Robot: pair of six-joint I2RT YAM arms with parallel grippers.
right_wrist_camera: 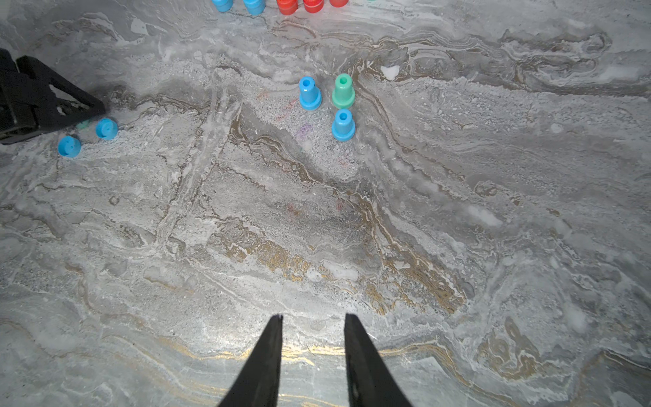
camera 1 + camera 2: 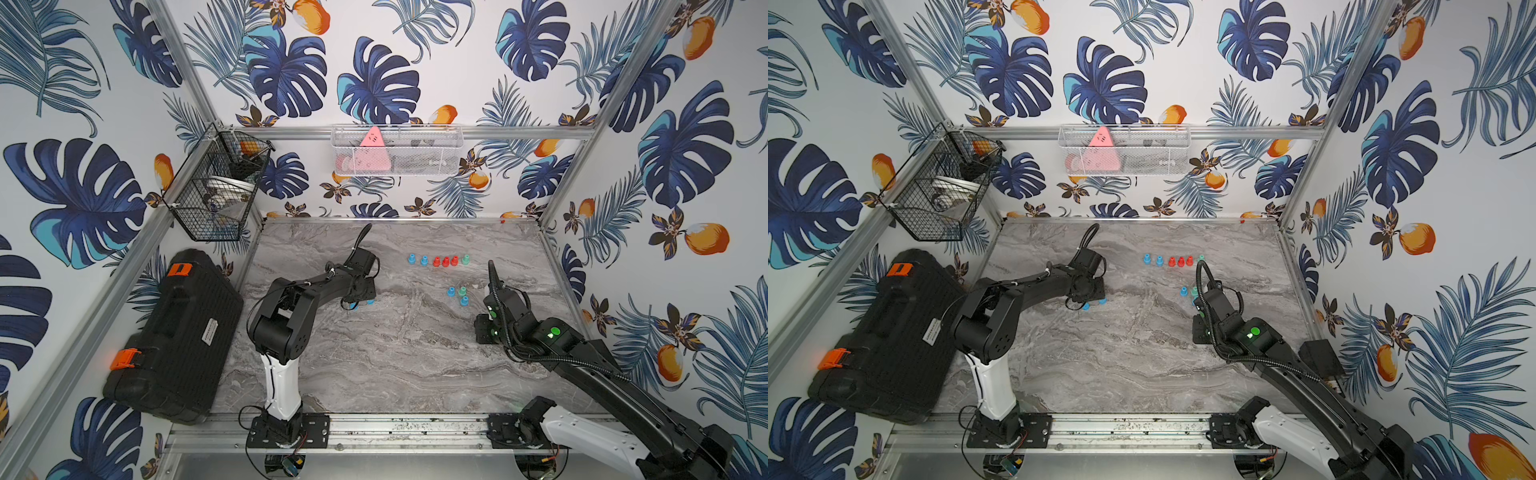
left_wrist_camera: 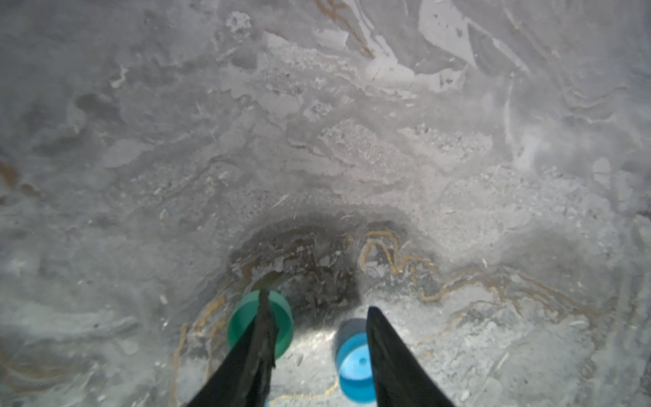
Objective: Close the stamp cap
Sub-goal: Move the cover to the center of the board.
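Gap of left end effector (image 3: 317, 300) bare, jaws apart, low beside green plastic cap (image 3: 241, 324) and blue plastic cap (image 3: 352, 363), likely choosing one; right end effector (image 1: 313, 315) apart, empty.

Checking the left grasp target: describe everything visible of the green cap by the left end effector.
The green cap is a short, smooth, plastic-looking cylinder resting on the marble table. In the left wrist view one finger of the left end effector crosses in front of it, hiding its middle; contact cannot be told. It sits apart from the blue cap by the other finger. The left arm hides it in both top views.
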